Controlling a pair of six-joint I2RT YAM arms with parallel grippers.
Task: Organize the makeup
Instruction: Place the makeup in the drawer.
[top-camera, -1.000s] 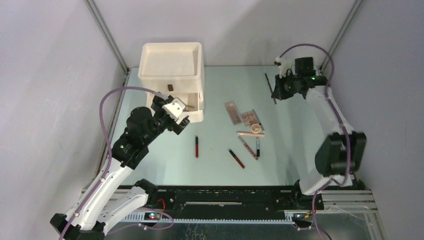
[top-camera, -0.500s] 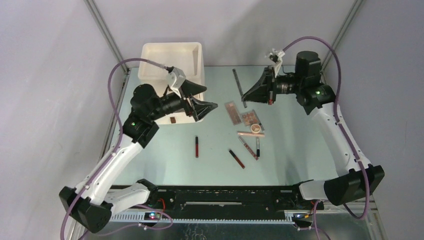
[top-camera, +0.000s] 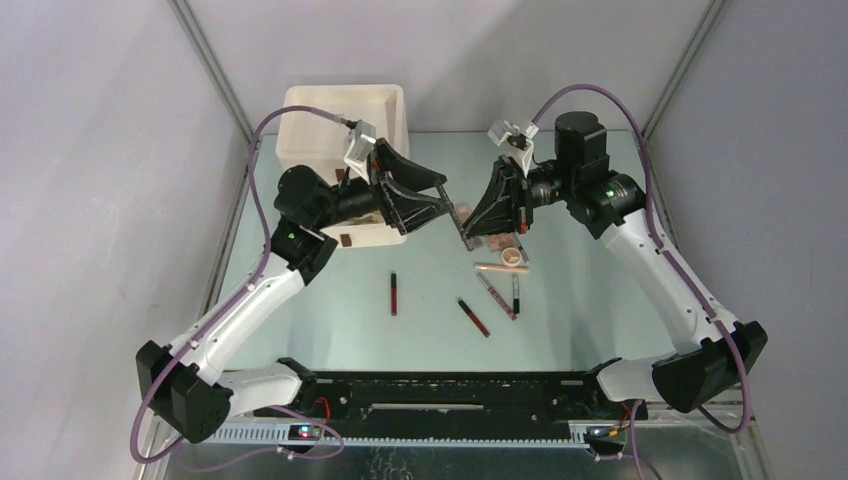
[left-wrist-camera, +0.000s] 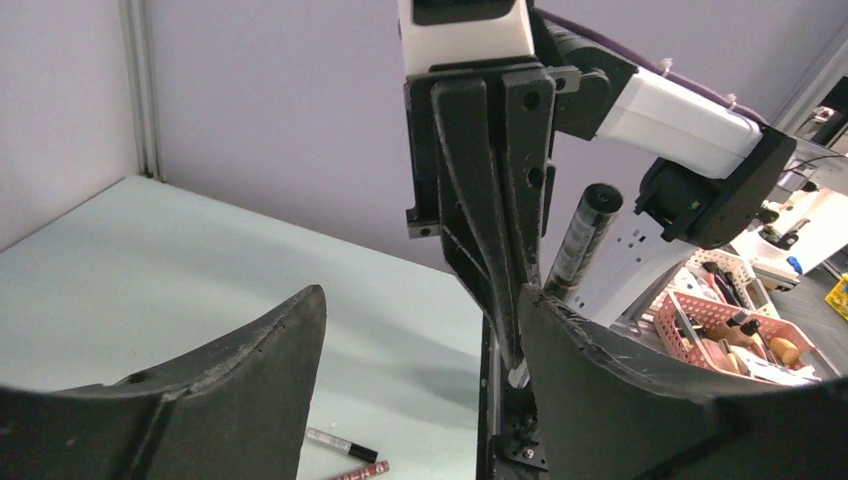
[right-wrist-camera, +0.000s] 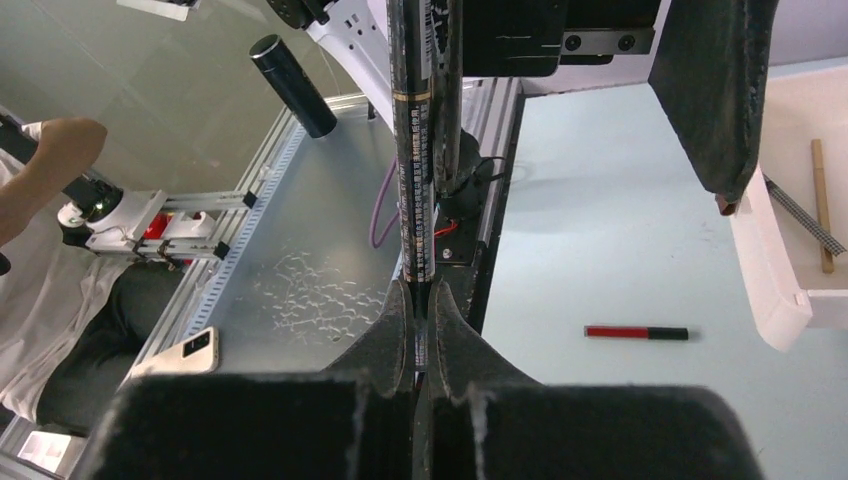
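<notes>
Right jaws: pressed together, pinching the pencil (right-wrist-camera: 414, 150) by its near end.
Left jaws: spread, with the pencil's far end outside them, beyond one finger.
Handover: centre first, close ahead of the right tips, then release.
Remaining makeup (top-camera: 497, 268): worktop (top-camera: 590, 290), below both jaws.

Above the table (top-camera: 570, 300), the left gripper (top-camera: 440, 195), fingers apart, faces the right gripper (top-camera: 474, 225), whose fingers are closed on a thin pencil (top-camera: 464, 232), near the cream box (top-camera: 340, 110) and some palettes (top-camera: 492, 236).

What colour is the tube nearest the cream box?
The tube is red with a black end, best seen in the right wrist view.
</notes>
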